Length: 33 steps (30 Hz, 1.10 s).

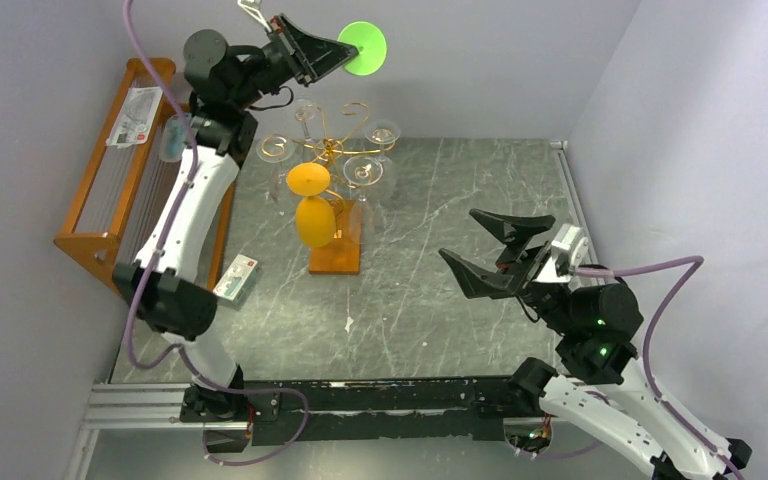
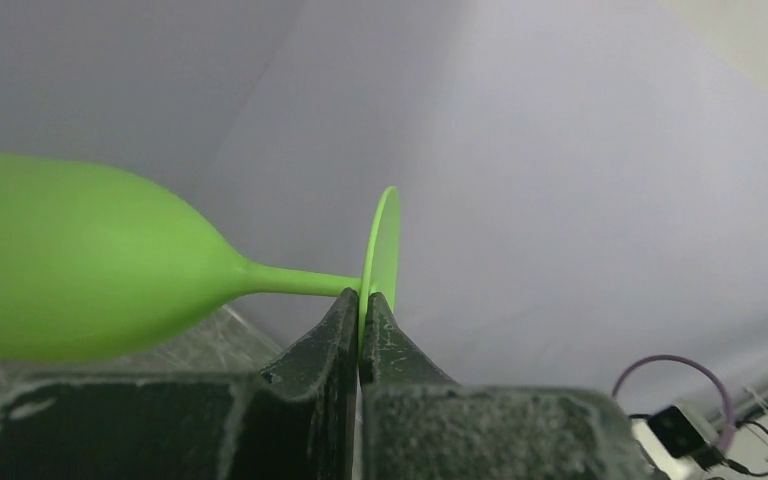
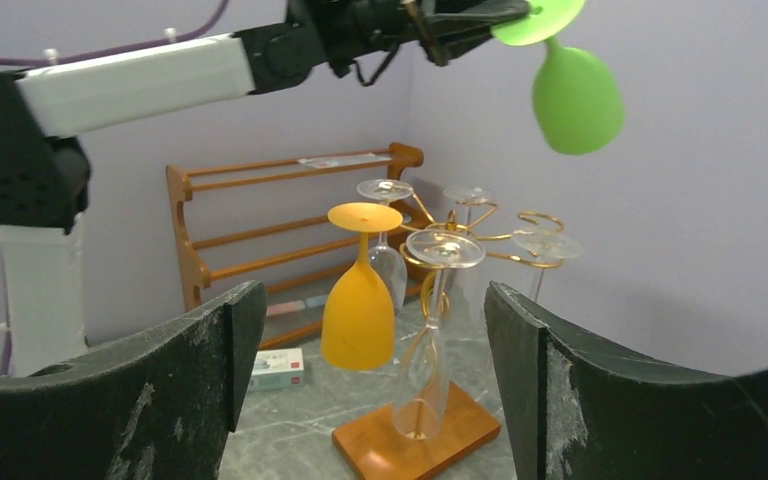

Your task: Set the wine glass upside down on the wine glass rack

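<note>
The left pincer [image 1: 348, 52] is clamped on the foot rim of the green wine glass [image 1: 365, 47]. The glass hangs bowl down, high over the far edge of the bench [image 1: 440, 300] toward its left corner, above and behind the wine glass rack [image 1: 332, 150].

To do this step well, I judge, the glass should come down level with a free gold curl. The stem then slides in sideways until the foot rests on the wire, clear of the orange glass [image 1: 312, 215] and the clear glasses [image 1: 365, 170] hanging there. Let go only once it is seated.

The left arm [image 1: 195, 200] rises steeply along the left edge, its pincer pointing rightward along the far edge. The right pincer [image 1: 460, 237] stands wide open near the right edge, well apart from the rack.
</note>
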Motion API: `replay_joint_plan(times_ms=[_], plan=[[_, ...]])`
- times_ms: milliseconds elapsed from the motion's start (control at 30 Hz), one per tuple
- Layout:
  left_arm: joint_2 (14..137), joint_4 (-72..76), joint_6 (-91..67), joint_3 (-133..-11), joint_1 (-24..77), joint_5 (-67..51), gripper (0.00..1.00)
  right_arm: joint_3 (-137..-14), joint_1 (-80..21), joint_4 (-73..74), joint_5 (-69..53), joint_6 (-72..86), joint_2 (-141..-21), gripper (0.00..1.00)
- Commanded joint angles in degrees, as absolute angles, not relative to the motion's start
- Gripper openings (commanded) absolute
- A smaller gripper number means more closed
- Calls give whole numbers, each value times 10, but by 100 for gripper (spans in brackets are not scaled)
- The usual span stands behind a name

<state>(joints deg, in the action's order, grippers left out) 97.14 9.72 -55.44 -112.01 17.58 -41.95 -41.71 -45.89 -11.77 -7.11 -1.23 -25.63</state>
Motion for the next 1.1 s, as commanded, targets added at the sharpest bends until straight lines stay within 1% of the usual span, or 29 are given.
replay_joint_plan(times_ms=[0,167,400,833,1067], plan=[[1030,85,-565,-1157,158,-445,5,-426,-460,-112,-87,-1,-273,83],[1053,107,-590,-1118,142,-432,5,-420,-461,-115,-83,17,-269,83],[1048,79,-580,-1048,121,-400,5,-405,-461,-133,-75,19,-259,83],[1037,145,-656,-959,113,-443,5,-401,-461,-133,-70,29,-259,82],[1013,132,-650,-943,112,-434,5,-399,-461,-137,-71,38,-263,82]])
